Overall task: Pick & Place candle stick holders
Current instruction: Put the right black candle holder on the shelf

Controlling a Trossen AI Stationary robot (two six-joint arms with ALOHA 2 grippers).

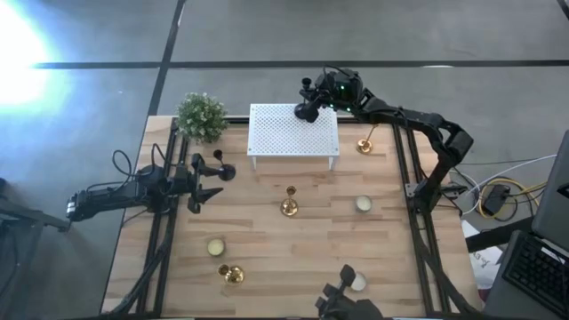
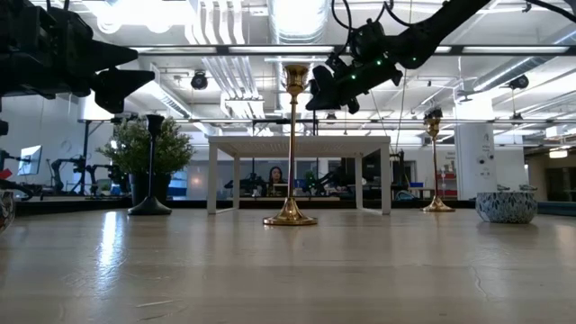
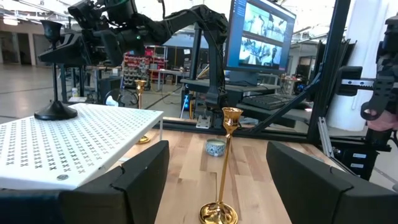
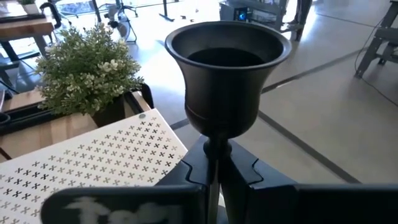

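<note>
High view: the right gripper [image 1: 308, 108] hangs over the far right part of the white perforated rack [image 1: 276, 133], at about twelve o'clock on the table. Its fingers are pressed together on a black candle stick holder [image 1: 305, 112], seen nearly end-on. The left gripper [image 1: 207, 182] waits at nine o'clock with its fingers spread and nothing between them. A second black holder [image 1: 224, 171] stands just beside it. One gold holder [image 1: 289, 205] stands at the table's middle, another gold holder [image 1: 364, 145] at two o'clock off the rack's right end, and a third gold piece [image 1: 233, 275] lies at seven o'clock. The potted plant [image 1: 202, 116] sits at eleven o'clock.

Low view: the middle gold holder [image 2: 291, 144] stands upright in front of the rack, its long axis vertical. The right gripper [image 2: 324, 90] is above the rack top.

Left wrist view: the left fingers [image 3: 137, 180] stand apart, and the middle gold holder [image 3: 222, 165] lies straight ahead between their lines, upright. The held black holder's base [image 3: 55, 112] touches or nearly touches the rack top.

Right wrist view: the right fingers [image 4: 261, 186] pinch the black stem just under its cup [image 4: 227, 74], axis upright.

The release onto the rack looks close, and the left arm is nearer the middle gold holder.
</note>
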